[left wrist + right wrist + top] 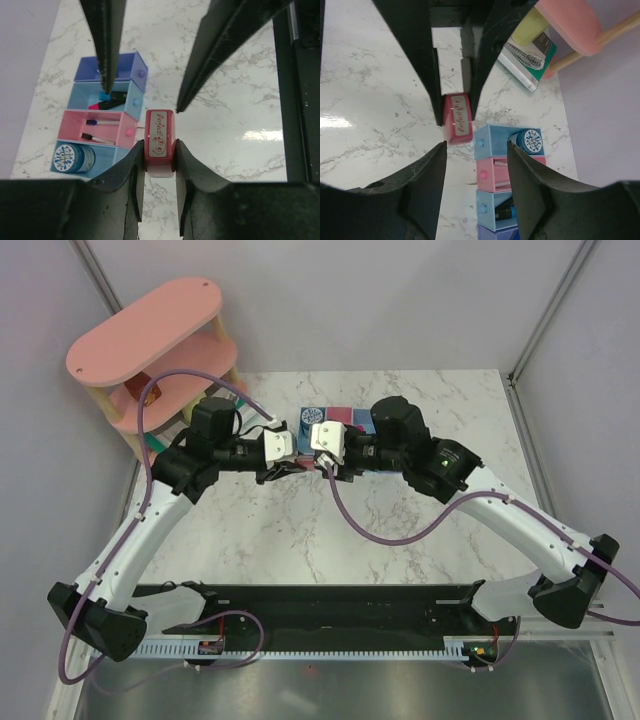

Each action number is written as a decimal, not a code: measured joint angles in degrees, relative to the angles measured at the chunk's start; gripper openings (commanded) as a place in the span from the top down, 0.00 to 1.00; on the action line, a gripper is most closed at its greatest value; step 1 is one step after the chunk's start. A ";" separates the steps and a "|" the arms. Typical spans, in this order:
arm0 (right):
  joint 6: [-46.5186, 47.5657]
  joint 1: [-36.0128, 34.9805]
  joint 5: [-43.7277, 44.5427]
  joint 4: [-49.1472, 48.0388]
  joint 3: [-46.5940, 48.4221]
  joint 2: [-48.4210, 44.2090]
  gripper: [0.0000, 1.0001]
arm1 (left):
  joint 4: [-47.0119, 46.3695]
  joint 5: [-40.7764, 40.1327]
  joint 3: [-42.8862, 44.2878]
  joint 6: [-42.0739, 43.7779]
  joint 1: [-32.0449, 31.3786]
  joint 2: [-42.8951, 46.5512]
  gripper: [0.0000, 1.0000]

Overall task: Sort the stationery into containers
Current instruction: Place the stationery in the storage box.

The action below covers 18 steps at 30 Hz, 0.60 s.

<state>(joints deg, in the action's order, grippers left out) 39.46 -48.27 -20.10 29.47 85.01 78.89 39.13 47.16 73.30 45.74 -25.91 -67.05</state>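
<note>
left pincer (159, 148) clamped on pink eraser (160, 134)
just near of the row of bins (86, 74), toward its left end; right pincer (477, 146) apart, close beside the eraser.

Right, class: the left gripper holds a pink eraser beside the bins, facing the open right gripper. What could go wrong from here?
1. Only part of the pink eraser sticks out of the left gripper. The open right gripper may catch it badly, and it could drop onto the table.
2. The right gripper's fingers hang close by the left gripper and might nudge it.
</note>
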 measured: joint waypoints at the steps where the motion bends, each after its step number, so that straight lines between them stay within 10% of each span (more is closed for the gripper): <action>1: -0.52 0.00 -0.04 -0.83 -0.76 -0.90 0.41 | -1.20 0.00 -0.35 -0.76 0.00 0.22 0.98; 18: -5.01 -0.90 -3.63 -6.82 -3.13 -5.81 0.43 | -16.41 6.58 -4.28 -9.09 -0.20 3.67 0.98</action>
<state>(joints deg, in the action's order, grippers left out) 34.46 -49.17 -23.73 22.65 81.89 73.08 22.72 53.74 69.01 36.64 -26.11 -63.37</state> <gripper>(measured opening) 0.579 0.328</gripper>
